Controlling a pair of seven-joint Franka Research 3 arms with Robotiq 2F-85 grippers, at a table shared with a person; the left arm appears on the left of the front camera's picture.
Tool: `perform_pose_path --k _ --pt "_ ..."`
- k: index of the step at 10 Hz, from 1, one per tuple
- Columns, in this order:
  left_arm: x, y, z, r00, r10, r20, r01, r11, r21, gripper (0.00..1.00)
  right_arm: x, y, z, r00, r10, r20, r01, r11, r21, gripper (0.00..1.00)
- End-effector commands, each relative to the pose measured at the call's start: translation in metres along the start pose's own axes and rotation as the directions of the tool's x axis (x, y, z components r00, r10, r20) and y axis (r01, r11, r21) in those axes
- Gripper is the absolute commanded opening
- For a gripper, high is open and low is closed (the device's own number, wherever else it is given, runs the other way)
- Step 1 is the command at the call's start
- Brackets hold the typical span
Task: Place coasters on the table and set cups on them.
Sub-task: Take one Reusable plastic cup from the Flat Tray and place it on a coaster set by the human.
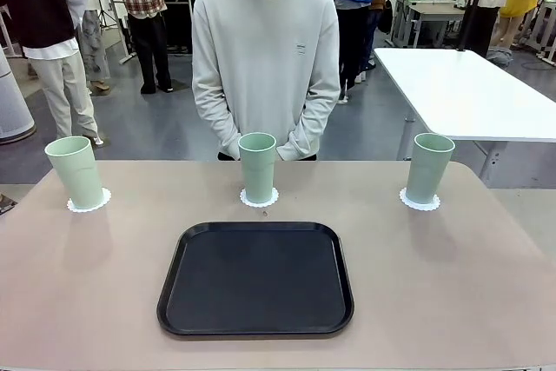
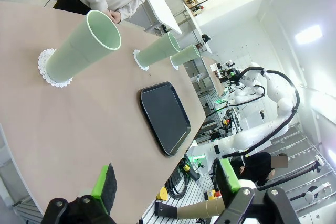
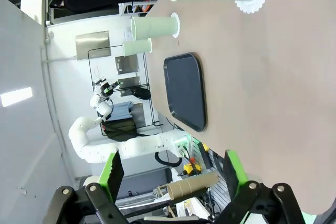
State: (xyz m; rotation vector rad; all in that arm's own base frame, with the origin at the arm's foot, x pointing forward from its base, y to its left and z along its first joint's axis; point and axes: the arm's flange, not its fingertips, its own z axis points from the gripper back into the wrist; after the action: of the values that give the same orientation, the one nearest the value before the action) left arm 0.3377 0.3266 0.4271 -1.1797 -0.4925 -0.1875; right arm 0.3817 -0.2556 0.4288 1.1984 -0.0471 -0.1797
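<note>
Three tall mint-green plastic cups (image 1: 257,165) upright on scalloped white paper coasters (image 1: 260,198) across the pinkish-beige table (image 1: 87,284), grippers (image 2: 165,184) (image 3: 173,174) wide and empty; likely nothing left but withdrawing cleanly.

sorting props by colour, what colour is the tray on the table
Black, matte, with a raised rim: the tray shows best in the front view.

The left gripper (image 2: 165,182) hangs above the near left edge of the table, its green-padded fingers (image 2: 103,181) spread wide and holding nothing. The right gripper (image 3: 173,169) is poised off the near right edge, its jaws likewise parted and empty. At the far side, the person stands upright, both hands (image 1: 236,147) lowered in front of the body.
</note>
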Motion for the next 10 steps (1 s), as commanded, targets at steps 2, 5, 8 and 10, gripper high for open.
perform_pose_path --k 2,5,8,10 --pt "0.0 -0.004 0.001 1.0 -0.005 0.0 0.005 1.0 -0.007 1.0 0.027 0.005 -0.014 1.0 -0.009 0.021 0.009 1.0 0.018 1.0" --pt "0.0 -0.004 0.001 1.0 -0.005 0.0 0.005 1.0 -0.007 1.0 0.006 -0.002 -0.003 1.0 -0.003 -0.01 0.003 1.0 -0.001 1.0" --pt "0.0 -0.004 0.001 1.0 -0.005 0.0 0.005 1.0 -0.007 1.0 0.006 -0.002 -0.003 1.0 -0.003 -0.01 0.003 1.0 -0.001 1.0" --pt "0.0 -0.004 0.001 1.0 -0.005 0.0 0.005 1.0 -0.007 1.0 0.006 -0.002 -0.003 1.0 -0.003 -0.01 0.003 1.0 -0.001 1.0"
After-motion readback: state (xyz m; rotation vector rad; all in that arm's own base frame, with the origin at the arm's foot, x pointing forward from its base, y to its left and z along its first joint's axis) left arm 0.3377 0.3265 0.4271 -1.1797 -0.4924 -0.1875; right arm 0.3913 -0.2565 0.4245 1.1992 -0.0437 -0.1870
